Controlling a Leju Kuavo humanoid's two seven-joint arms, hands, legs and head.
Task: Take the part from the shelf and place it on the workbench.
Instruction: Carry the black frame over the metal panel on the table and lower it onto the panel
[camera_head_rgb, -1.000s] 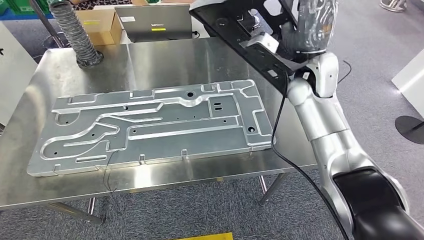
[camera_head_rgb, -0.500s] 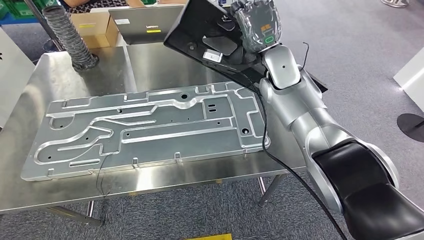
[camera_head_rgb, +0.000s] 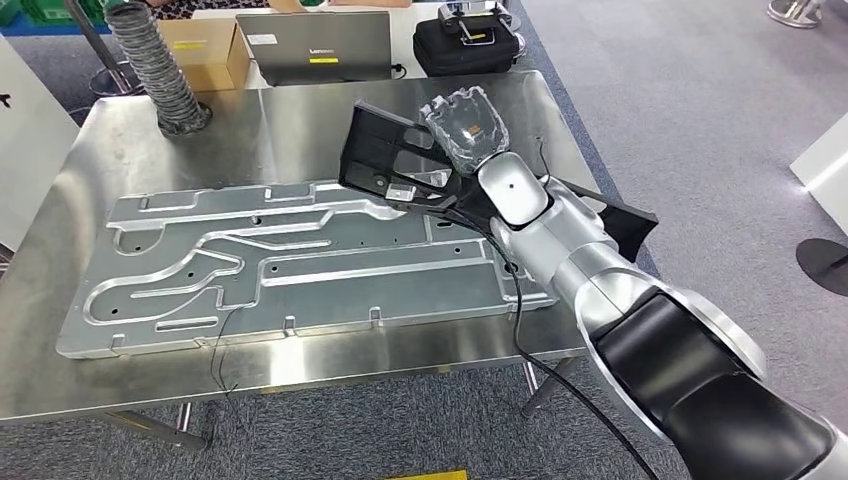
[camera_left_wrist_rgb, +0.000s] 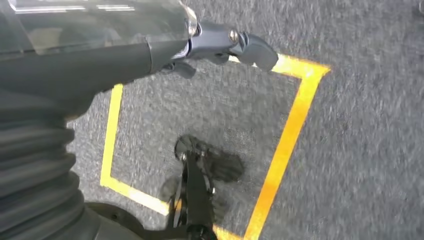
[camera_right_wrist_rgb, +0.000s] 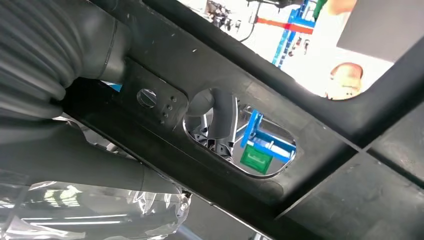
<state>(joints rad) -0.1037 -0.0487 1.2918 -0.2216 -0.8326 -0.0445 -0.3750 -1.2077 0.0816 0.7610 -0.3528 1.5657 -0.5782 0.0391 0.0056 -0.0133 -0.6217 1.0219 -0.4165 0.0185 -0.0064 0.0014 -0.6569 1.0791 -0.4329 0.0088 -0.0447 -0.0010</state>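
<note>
Matt black part (camera_head_rgb: 385, 160), brushed-steel workbench (camera_head_rgb: 300, 115)

One legible brand mark is present: "Lenovo", printed on the lid of the grey laptop (camera_head_rgb: 315, 45) behind the far edge of the steel workbench (camera_head_rgb: 300, 115). A yellow strip sits just below the mark; its print is too small to read.

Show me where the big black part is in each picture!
Head view: the black part sits above the silver table, upper middle, held by the right robot hand.
Right wrist view: the black part stretches across the picture, very close, with a cutout in it.
Left wrist view: it is not there; the left robot hand hangs over carpet.
Shared landmark: the right robot hand gripping the part.
</note>
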